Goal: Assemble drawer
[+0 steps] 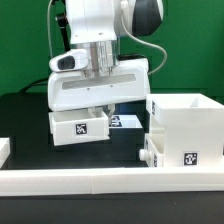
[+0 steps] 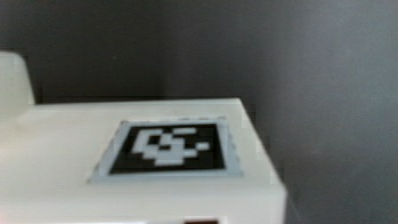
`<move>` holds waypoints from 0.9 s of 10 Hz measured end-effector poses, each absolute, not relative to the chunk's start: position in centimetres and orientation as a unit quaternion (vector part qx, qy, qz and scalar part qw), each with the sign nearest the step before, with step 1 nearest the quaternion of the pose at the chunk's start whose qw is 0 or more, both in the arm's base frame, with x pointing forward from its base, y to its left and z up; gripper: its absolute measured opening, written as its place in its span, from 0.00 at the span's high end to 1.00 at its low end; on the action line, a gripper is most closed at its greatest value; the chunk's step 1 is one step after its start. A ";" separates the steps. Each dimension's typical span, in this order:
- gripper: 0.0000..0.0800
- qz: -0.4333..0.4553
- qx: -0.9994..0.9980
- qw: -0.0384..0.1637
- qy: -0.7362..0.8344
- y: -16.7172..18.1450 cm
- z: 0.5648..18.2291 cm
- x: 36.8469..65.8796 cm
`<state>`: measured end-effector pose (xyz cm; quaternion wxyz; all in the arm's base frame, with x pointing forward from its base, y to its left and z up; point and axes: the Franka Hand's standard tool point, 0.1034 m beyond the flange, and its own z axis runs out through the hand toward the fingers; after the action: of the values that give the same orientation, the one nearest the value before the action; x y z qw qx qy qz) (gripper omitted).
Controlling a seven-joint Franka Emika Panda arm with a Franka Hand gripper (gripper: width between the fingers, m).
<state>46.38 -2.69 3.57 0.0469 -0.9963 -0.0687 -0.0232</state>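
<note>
The end effector (image 1: pixel 100 103) appears clamped on a tray (image 1: pixel 79 126), held above the black table (image 1: pixel 25 115) on the exterior view's left of the box shell (image 1: pixel 185 130). It should keep the tray level and square to the shell's opening.

the arm (image 1: pixel 100 25) comes straight down from above, its white wrist block (image 1: pixel 98 85) level. the gripper (image 1: pixel 98 110) points downward, directly over the small tray (image 1: pixel 80 127); its fingers are almost closed, pinching the tray's wall.
</note>
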 end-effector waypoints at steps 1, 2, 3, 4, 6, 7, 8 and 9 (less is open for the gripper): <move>0.95 -0.025 -0.991 0.045 -0.123 -2.8 3.5 46.3; 0.95 -0.025 -0.984 0.045 -0.172 -3.2 3.4 46.4; 0.95 -0.022 -0.972 0.046 -0.231 -3.5 3.6 46.8; 0.95 -0.017 -0.951 0.043 -0.305 -3.5 4.2 48.0; 0.95 -0.019 -0.922 0.036 -0.385 -3.8 4.2 48.3; 0.95 -0.020 -0.910 0.035 -0.413 -3.9 4.2 48.2; 0.95 -0.020 -0.901 0.035 -0.431 -3.9 4.2 48.2; 0.95 -0.020 -0.878 0.032 -0.478 -4.0 4.1 48.2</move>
<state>48.24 -4.01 4.12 0.0317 -0.8778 -0.4776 -0.0196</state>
